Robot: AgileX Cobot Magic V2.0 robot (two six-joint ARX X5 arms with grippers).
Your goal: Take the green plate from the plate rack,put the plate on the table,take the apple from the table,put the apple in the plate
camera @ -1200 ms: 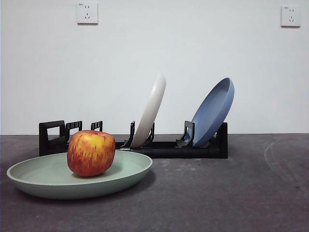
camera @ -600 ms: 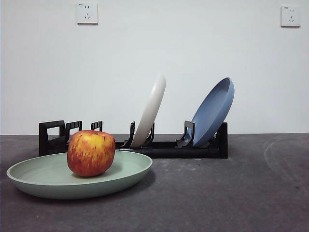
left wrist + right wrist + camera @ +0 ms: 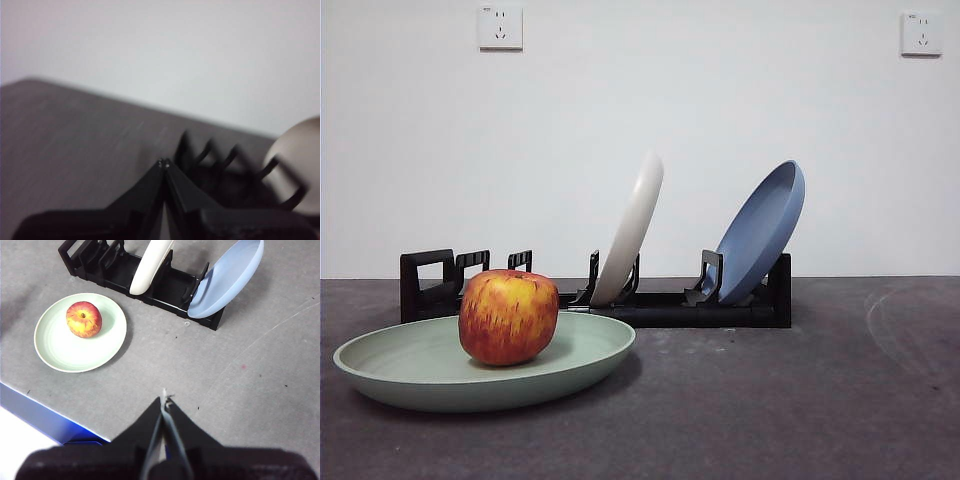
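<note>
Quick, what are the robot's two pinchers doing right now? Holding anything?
Left gripper: closed, holding nothing.
Right gripper: closed, holding nothing.

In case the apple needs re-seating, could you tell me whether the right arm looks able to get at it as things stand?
Probably yes. The apple sits exposed on the green plate, clear of the plate rack; the right hand, shut and empty, hangs above bare table, nothing lying between.

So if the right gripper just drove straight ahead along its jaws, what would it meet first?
Probably bare table. The right gripper, jaws shut, points at open surface between the green plate and the plate rack. Depth is unclear.
</note>
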